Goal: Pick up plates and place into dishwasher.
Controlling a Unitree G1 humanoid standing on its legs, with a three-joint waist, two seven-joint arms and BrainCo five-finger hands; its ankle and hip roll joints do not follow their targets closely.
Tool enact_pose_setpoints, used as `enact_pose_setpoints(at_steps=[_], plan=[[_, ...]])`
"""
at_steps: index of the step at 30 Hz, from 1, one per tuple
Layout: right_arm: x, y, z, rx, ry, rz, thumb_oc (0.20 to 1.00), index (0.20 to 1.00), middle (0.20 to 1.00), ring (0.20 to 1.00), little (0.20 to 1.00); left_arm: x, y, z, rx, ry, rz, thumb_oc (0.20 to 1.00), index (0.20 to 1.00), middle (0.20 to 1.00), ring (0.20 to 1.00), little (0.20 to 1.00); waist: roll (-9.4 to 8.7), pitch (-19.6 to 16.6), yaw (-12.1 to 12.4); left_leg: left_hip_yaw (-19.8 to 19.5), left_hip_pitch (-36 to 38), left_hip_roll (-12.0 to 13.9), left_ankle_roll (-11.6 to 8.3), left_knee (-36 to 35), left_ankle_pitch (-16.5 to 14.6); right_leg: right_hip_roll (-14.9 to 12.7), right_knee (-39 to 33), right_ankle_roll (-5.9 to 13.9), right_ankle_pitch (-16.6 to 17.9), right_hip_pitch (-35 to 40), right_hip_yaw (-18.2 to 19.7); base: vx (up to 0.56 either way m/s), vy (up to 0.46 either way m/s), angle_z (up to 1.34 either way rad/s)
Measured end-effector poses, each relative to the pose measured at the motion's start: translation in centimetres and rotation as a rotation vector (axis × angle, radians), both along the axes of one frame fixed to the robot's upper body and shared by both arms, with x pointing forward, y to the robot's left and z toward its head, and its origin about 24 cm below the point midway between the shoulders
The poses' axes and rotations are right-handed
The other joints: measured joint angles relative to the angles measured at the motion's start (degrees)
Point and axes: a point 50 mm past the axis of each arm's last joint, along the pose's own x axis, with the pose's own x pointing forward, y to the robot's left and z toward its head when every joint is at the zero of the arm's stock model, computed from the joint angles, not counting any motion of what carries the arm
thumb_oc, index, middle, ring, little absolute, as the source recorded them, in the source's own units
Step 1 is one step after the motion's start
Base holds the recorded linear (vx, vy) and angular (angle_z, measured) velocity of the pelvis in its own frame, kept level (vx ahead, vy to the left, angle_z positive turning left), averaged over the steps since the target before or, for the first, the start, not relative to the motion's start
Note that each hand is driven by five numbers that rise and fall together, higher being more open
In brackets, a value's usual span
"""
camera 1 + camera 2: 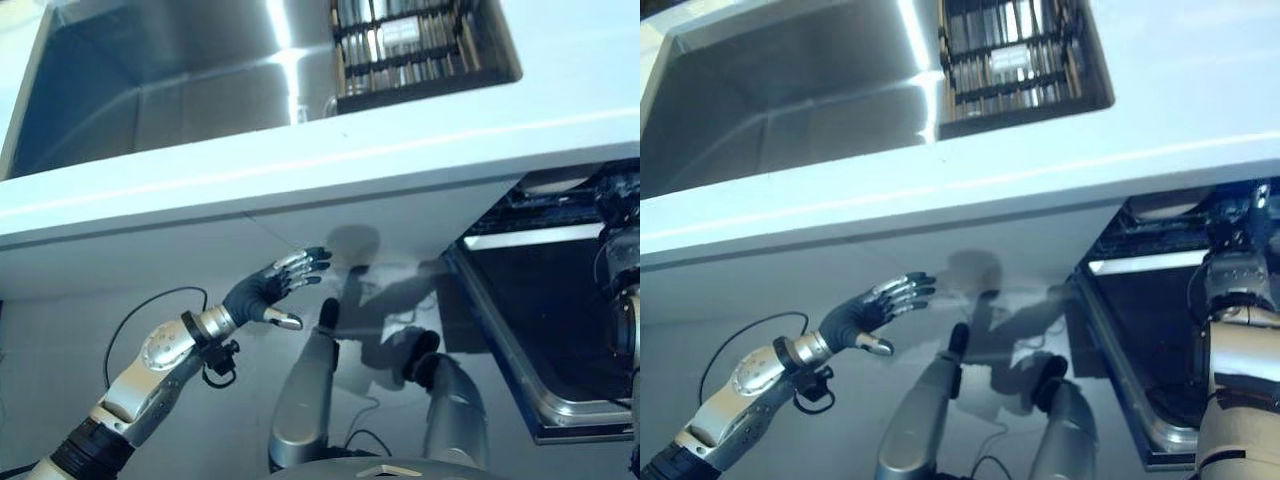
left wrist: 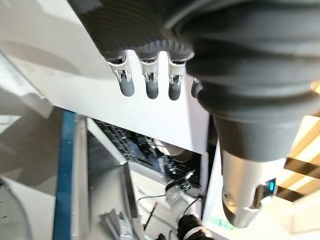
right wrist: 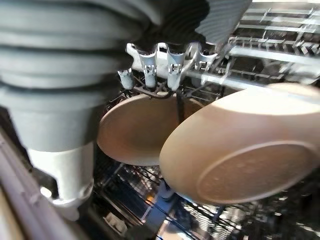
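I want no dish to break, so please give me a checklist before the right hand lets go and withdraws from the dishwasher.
1. Dishwasher door open: ok.
2. Right hand inside the dishwasher rack: ok.
3. Near plate seated in the rack: cannot tell, its lower edge is hidden.
4. Far plate upright behind it: ok.
5. Right hand free of the plates: cannot tell.
6. Left hand open, away from the door: ok.

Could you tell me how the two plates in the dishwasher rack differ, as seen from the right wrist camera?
The near plate shows its underside with a raised foot ring, while the far plate shows a smooth, flat face. The near plate stands clear of the right hand; the far plate sits just below that hand's fingertips, though contact is unclear. The near plate also overlaps the far plate's edge. Both are round, tan and stand tilted on edge in the dishwasher rack.
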Motion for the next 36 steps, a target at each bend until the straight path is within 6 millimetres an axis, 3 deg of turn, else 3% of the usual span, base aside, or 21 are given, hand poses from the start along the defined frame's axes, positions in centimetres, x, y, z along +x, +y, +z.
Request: enact_pose_setpoints(at_steps=[3, 8, 12, 18, 23, 28, 32, 36], plan=[[-0.8, 0.6, -2.5, 0.028, -0.002, 0.043, 1.000, 1.000, 1.000, 1.000, 1.000, -0.1, 0.9, -1.4, 0.020, 0.056, 0.040, 1.000, 1.000, 1.000, 1.000, 1.000, -1.94, -1.30, -0.33, 1.12, 1.58, 0.14, 0.57, 0.08, -0.92, 0.64, -2.01, 0.68, 0.76, 1.87, 0.92, 0.02, 0.073, -0.17], [-2.4, 0.3, -4.1, 0.052, -0.067, 0.045, 1.000, 1.000, 1.000, 1.000, 1.000, -0.3, 1.8, -3.4, 0.029, 0.128, 0.098, 1.000, 1.000, 1.000, 1.000, 1.000, -4.19, -2.39, -0.84, 3.31, 5.19, 0.26, 1.77, 1.40, -3.25, 0.92, -5.09, 1.90, 1.93, 6.24, 2.55, 0.07, 0.097, -0.17], [-4.1, 1.5, -7.7, 0.101, -0.011, 0.065, 1.000, 1.000, 1.000, 1.000, 1.000, -1.4, 2.3, -5.4, 0.022, 0.186, 0.148, 1.000, 1.000, 1.000, 1.000, 1.000, -6.37, -4.19, -1.83, 5.43, 8.34, 0.09, 2.98, 1.11, -4.78, 1.20, -9.51, 2.88, 3.64, 10.21, 4.14, 0.00, 0.041, -0.21], [-5.4, 2.9, -10.6, 0.138, 0.065, 0.056, 1.000, 1.000, 1.000, 1.000, 1.000, -1.6, 3.1, -6.8, 0.074, 0.205, 0.190, 1.000, 1.000, 1.000, 1.000, 1.000, -7.51, -4.90, -4.26, 8.56, 9.22, -0.05, 4.86, 1.09, -5.47, 1.77, -18.04, 4.38, 9.17, 13.28, 6.42, -0.01, 0.044, -0.22], [-6.8, 5.8, -13.0, 0.084, 0.143, 0.051, 1.000, 1.000, 1.000, 1.000, 1.000, -1.7, 3.3, -7.8, 0.098, 0.203, 0.262, 1.000, 1.000, 1.000, 1.000, 1.000, -8.90, -6.01, -6.32, 10.94, 11.79, -0.29, 5.56, 1.05, -6.70, 1.80, -22.11, 5.25, 11.12, 16.38, 8.46, 0.03, 0.023, -0.21], [-7.2, 7.6, -12.3, -0.139, 0.207, 0.063, 1.000, 1.000, 1.000, 1.000, 1.000, -2.0, 3.4, -8.5, 0.093, 0.212, 0.301, 1.000, 1.000, 1.000, 1.000, 1.000, -10.97, -7.80, -8.82, 13.03, 12.58, -0.15, 6.07, 0.96, -7.19, 1.91, -24.33, 5.66, 12.49, 17.15, 9.74, 0.03, 0.020, -0.16], [-8.0, 7.5, -10.9, -0.314, 0.240, 0.030, 1.000, 1.000, 1.000, 1.000, 1.000, -2.5, 3.5, -9.4, 0.087, 0.238, 0.330, 1.000, 1.000, 1.000, 1.000, 1.000, -11.76, -8.82, -10.25, 14.44, 13.95, -0.01, 6.13, 0.89, -7.73, 1.98, -24.64, 5.87, 12.68, 17.79, 10.87, 0.04, 0.013, -0.15], [-9.8, 6.9, -11.7, -0.355, 0.330, -0.036, 1.000, 1.000, 1.000, 1.000, 1.000, -3.3, 3.8, -9.8, 0.102, 0.257, 0.338, 1.000, 1.000, 1.000, 1.000, 1.000, -12.52, -9.82, -11.69, 14.98, 15.05, 0.27, 5.84, 0.25, -8.04, 2.09, -25.68, 5.90, 12.65, 18.39, 11.91, 0.05, -0.027, -0.14]])
